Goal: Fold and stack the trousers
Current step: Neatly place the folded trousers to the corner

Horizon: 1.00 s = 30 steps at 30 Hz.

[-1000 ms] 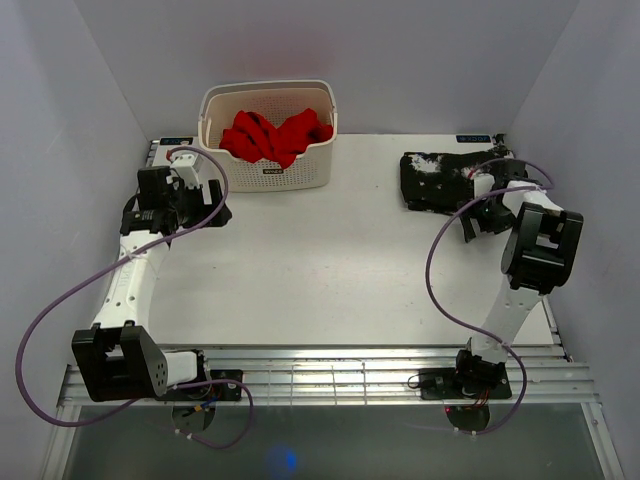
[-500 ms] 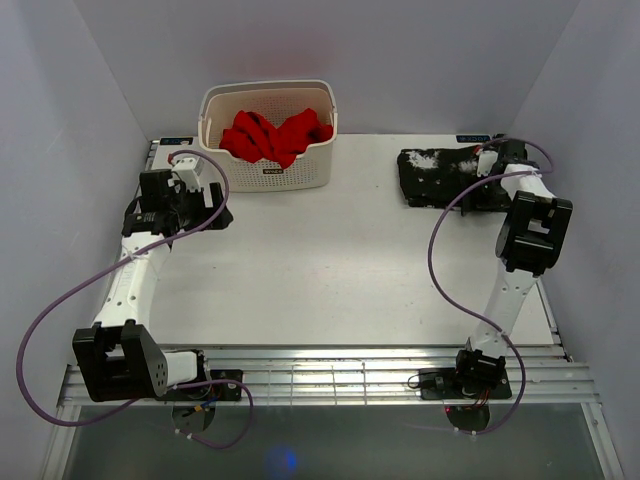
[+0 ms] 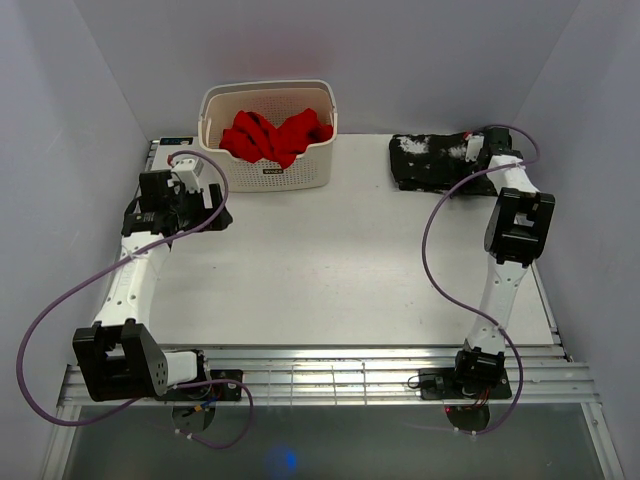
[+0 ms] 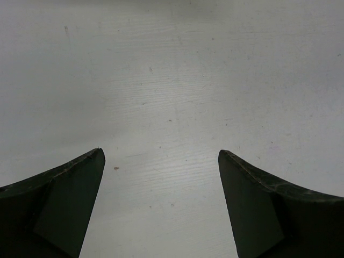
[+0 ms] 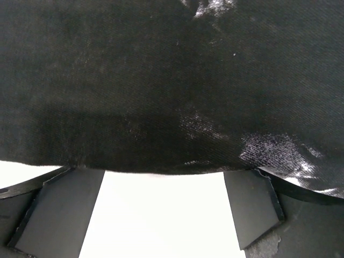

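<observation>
The trousers, black with white speckles, lie as a folded bundle at the table's far right. My right gripper is at the bundle's near edge. In the right wrist view the black fabric fills the upper frame and lies across the tips of the open gripper; white table shows between the fingers. My left gripper hovers at the table's left side. It is open and empty over bare table in the left wrist view.
A cream perforated basket stands at the far middle-left with a bright red garment in it. Grey walls close in the table on three sides. A metal rail runs along the near edge.
My right arm has reached farther back and left, and the trousers bundle has shifted with it toward the far edge. The left arm has not moved.
</observation>
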Each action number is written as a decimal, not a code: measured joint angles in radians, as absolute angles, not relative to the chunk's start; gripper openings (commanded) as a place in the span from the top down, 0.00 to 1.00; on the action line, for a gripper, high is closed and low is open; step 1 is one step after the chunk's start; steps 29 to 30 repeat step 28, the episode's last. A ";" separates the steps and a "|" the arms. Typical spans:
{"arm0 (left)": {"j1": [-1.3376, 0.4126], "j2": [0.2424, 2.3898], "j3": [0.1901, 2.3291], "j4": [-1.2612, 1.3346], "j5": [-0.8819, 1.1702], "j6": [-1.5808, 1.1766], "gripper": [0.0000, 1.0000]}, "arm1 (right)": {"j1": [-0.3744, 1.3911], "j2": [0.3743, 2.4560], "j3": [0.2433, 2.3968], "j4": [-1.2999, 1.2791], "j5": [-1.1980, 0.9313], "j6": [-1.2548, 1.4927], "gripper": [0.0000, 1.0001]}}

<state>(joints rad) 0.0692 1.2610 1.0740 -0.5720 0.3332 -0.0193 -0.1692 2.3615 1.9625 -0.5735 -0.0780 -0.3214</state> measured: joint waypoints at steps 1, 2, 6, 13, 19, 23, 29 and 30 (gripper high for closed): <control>0.070 1.262 1.074 -0.575 0.334 -0.019 0.02 | -0.164 2.362 1.963 -0.574 -0.079 -0.313 0.07; 0.072 1.262 1.074 -0.580 0.334 -0.019 0.02 | -0.160 2.361 1.963 -0.574 -0.080 -0.305 0.08; 0.077 1.273 1.079 -0.620 0.349 -0.007 0.02 | -0.146 2.304 1.882 -0.572 -0.091 -0.294 0.10; 0.083 1.379 1.106 -0.735 0.401 0.053 0.02 | -0.135 1.915 1.647 -0.661 -0.147 -0.343 0.10; 0.083 1.325 1.061 -0.763 0.419 0.121 0.02 | -0.136 1.444 1.502 -0.692 -0.227 -0.415 0.10; 0.083 1.222 0.999 -0.775 0.436 0.163 0.02 | -0.136 1.190 1.312 -0.732 -0.282 -0.450 0.10; 0.084 1.094 0.962 -0.804 0.466 0.203 0.02 | -0.136 1.007 1.052 -0.812 -0.325 -0.473 0.10; 0.084 1.094 0.962 -0.804 0.466 0.203 0.02 | -0.136 1.007 1.052 -0.812 -0.325 -0.473 0.10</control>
